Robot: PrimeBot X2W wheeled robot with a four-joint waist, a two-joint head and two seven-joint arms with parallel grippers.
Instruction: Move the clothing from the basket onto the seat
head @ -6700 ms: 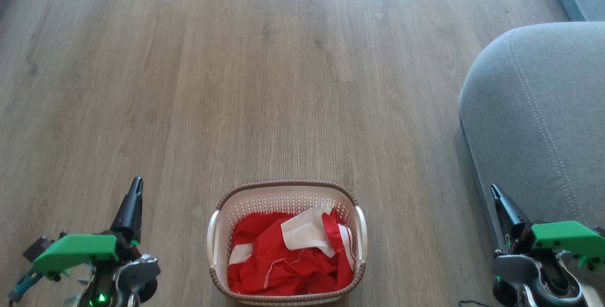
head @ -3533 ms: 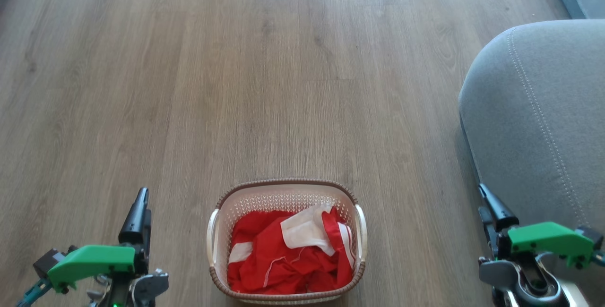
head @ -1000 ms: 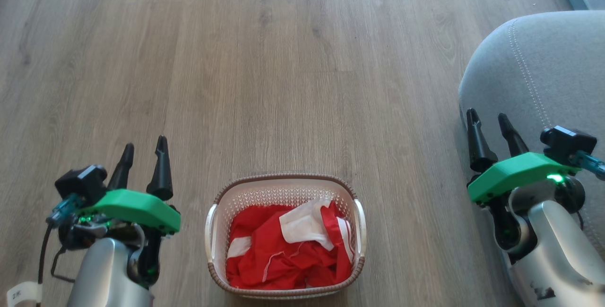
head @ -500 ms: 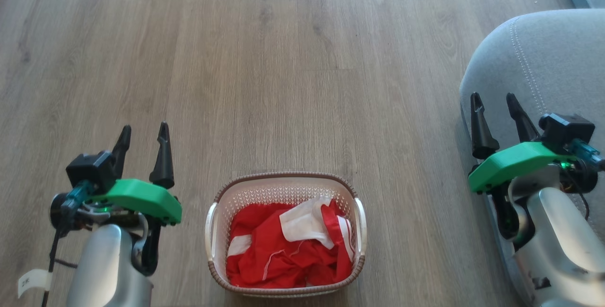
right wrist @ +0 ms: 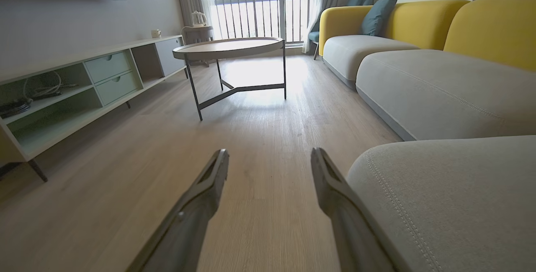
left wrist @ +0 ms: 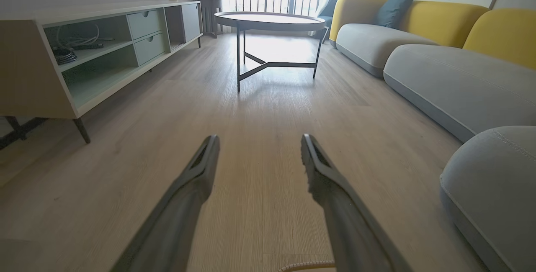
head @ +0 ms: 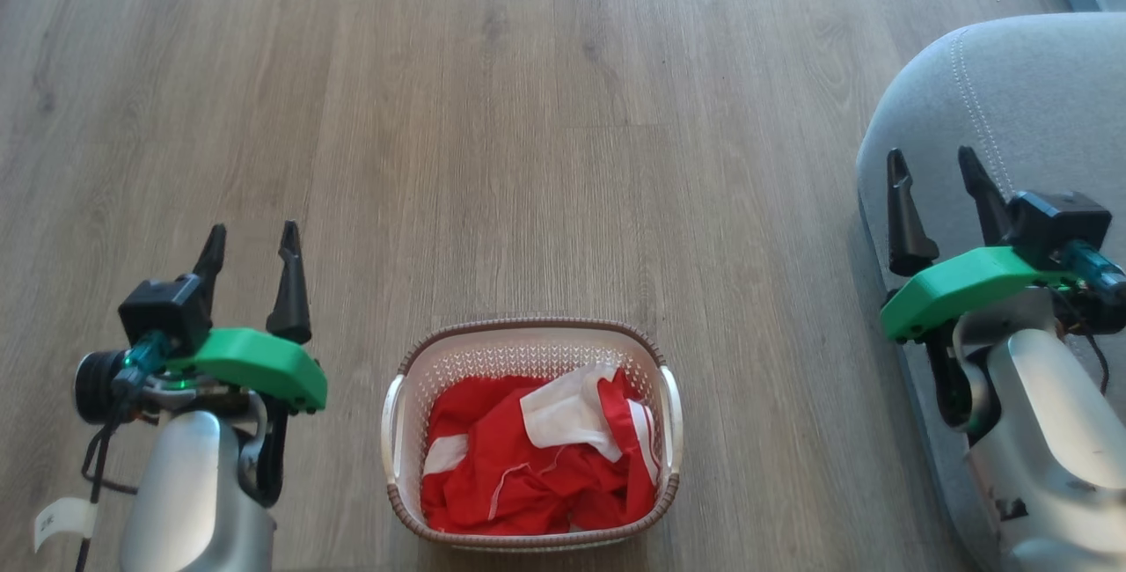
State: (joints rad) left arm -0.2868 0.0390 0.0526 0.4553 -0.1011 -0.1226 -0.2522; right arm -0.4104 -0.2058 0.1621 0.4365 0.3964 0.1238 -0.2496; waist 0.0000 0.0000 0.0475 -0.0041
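Clothing (head: 528, 480) sat bunched in the basket (head: 528, 326), red with a white panel on top, all below the rim. Nothing lay on the seat (head: 1038, 88).

Basket stood on the wood floor (head: 528, 114), bottom centre of the head view, between the two arms.

Left pincer (head: 252, 233): jaws wide, empty. It was off to the basket's left, tips pointing away from the robot and past the basket's far rim. It was clear of the basket, with no contact with rim or fabric. In the left wrist view both fingers (left wrist: 197, 180) spread over bare floor.

Right pincer (head: 932, 157): jaws wide, empty. It was well apart from the basket, off to its right, and overlapped the seat's near left edge in the head view. In the right wrist view the seat's rounded corner with double stitching sat just beside the right-hand finger (right wrist: 331, 188). I couldn't tell whether they touched.

Seat was right of the basket, with a strip of floor between them.

Further out in the wrist views were a round coffee table (left wrist: 270, 19), a low cabinet (left wrist: 83, 50) on the left and a grey and yellow sofa (left wrist: 439, 21) on the right.
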